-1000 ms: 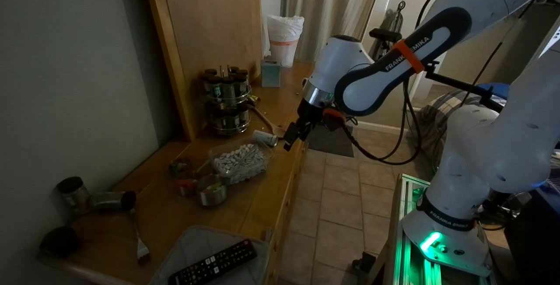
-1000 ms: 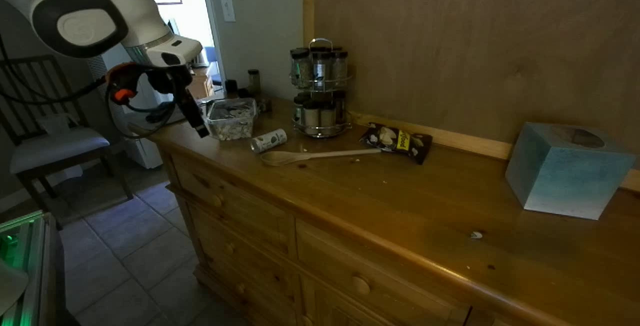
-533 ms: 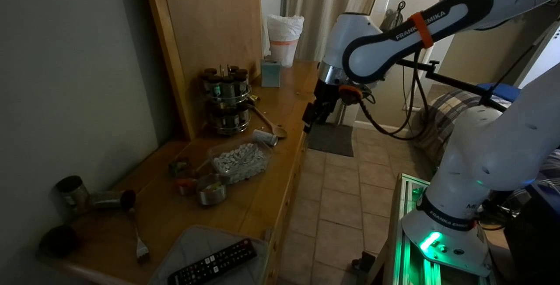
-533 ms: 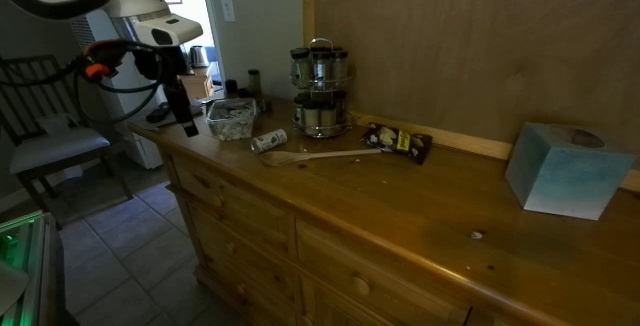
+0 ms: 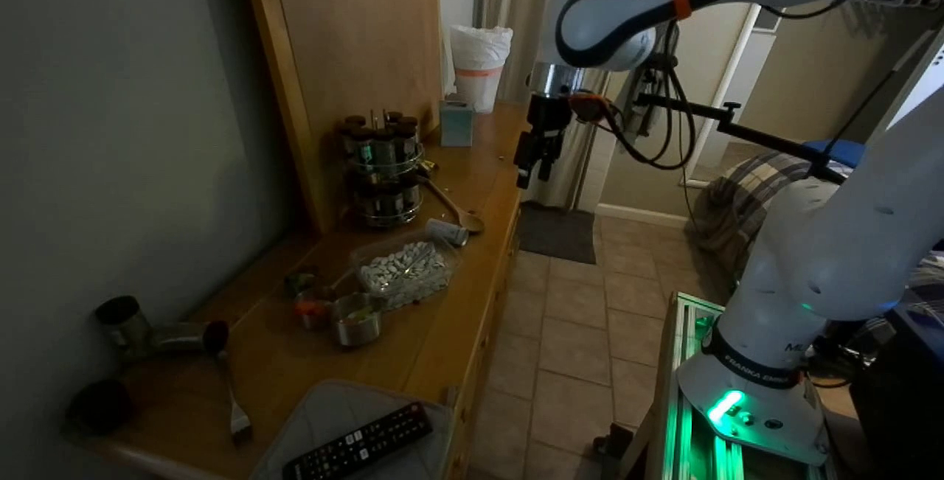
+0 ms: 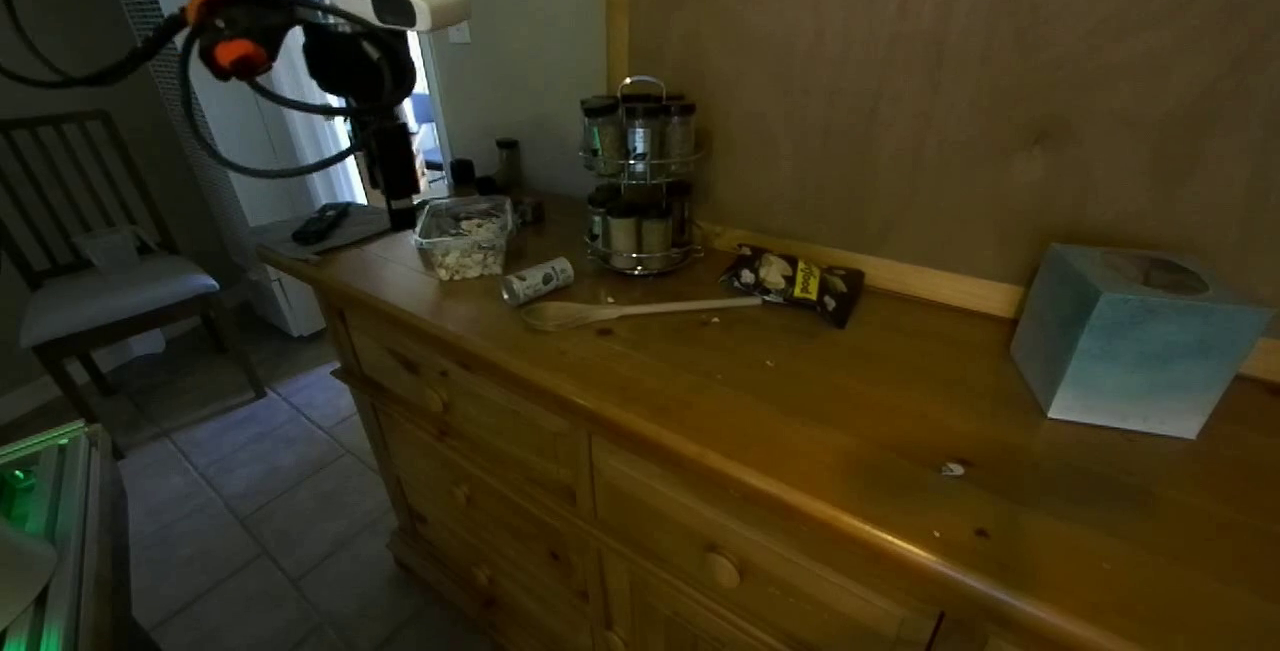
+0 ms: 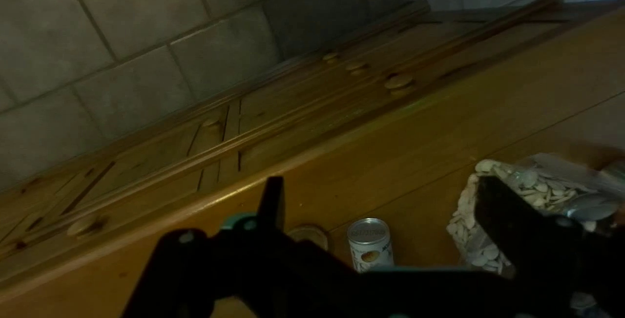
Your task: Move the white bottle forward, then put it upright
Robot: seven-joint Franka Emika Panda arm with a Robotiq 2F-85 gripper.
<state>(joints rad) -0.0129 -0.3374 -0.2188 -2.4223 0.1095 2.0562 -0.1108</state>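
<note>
Okay, looking at a gripper (image 5: 533,176) spread wide, hanging slightly up and right of centre in an exterior view. Got the white can (image 6: 538,281) flat on its side on the dresser (image 6: 790,396), a bit left of centre in an exterior view, just beside a wooden spoon (image 6: 575,316) and near a clear tub (image 6: 465,256). Also got a tissue box (image 6: 1130,341) far right.

Home: wooden sideboard (image 6: 850,396), spice rack (image 6: 643,175), tissue box (image 6: 1130,346), remote (image 5: 359,442), curtain (image 5: 527,12), slat-backed chair (image 6: 120,301)
</note>
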